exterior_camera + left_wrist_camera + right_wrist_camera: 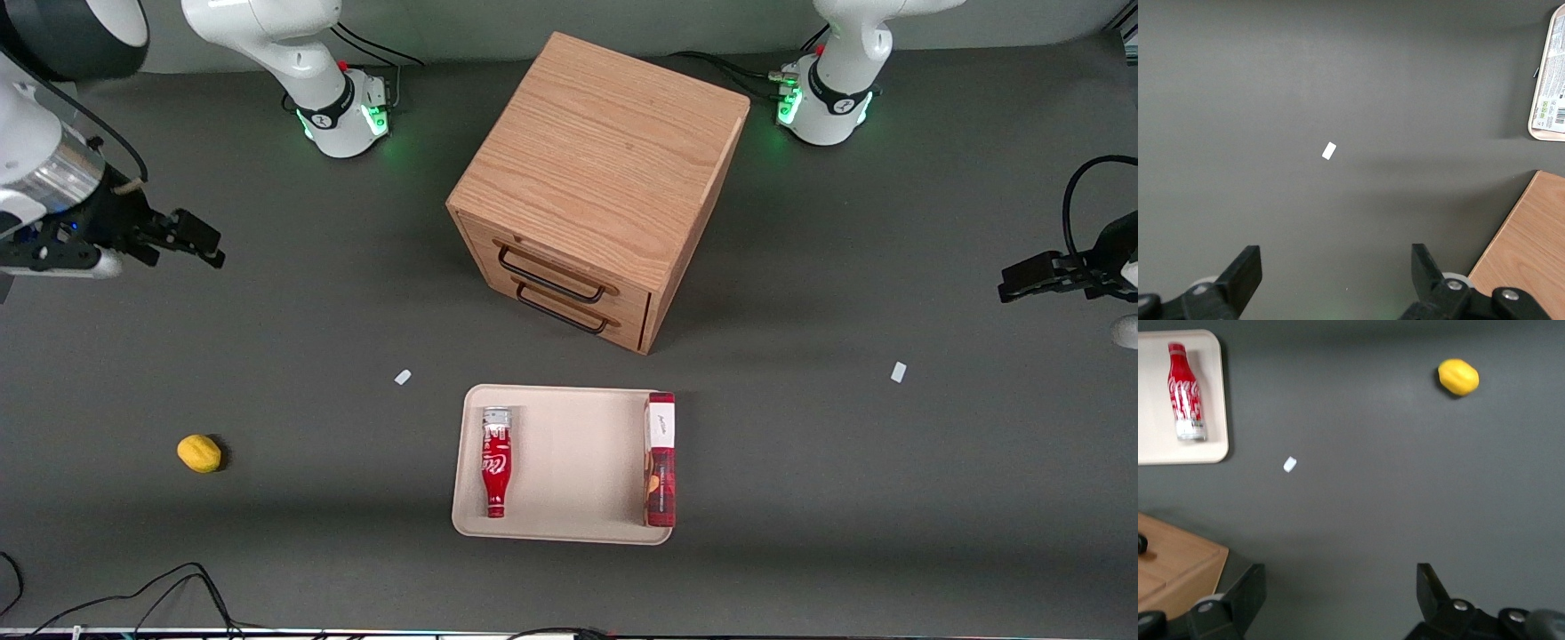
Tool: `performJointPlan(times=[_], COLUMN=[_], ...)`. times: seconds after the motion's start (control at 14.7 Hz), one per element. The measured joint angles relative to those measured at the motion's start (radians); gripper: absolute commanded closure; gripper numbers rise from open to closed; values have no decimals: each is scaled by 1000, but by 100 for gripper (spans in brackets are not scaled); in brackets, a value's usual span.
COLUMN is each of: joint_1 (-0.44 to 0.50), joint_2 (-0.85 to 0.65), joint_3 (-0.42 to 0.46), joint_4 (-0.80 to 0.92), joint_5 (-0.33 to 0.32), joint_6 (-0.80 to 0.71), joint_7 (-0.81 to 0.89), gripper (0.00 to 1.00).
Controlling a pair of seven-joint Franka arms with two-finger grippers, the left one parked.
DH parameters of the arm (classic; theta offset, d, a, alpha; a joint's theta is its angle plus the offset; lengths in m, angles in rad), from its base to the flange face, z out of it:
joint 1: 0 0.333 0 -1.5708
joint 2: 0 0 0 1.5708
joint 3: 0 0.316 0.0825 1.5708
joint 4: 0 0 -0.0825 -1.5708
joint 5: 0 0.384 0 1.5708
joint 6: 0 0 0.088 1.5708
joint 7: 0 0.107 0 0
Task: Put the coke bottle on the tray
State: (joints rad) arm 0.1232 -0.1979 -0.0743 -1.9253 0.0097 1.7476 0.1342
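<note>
The small red coke bottle (496, 462) lies flat on the beige tray (569, 462), near the tray's rim toward the working arm's end, its silvery base pointing to the wooden cabinet. It also shows on the tray (1158, 447) in the right wrist view (1185, 390). My right gripper (197, 242) is open and empty, raised well above the table at the working arm's end, far from the tray; its fingers (1238, 597) stand wide apart over bare mat.
A long red box with a white end (660, 458) lies along the tray's rim toward the parked arm. A wooden drawer cabinet (600, 182) stands farther from the camera than the tray. A yellow lemon (199, 452) lies toward the working arm's end. Small white tags (403, 377) mark the mat.
</note>
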Motion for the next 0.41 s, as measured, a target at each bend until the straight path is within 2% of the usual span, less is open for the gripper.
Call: performJointPlan(times=[0.41], joint_1=[6], joint_2=[-16], joint_3=[4], joint_4=[27], joint_5=[0], joint_6=[-62], joint_7=[-10], gripper=[0])
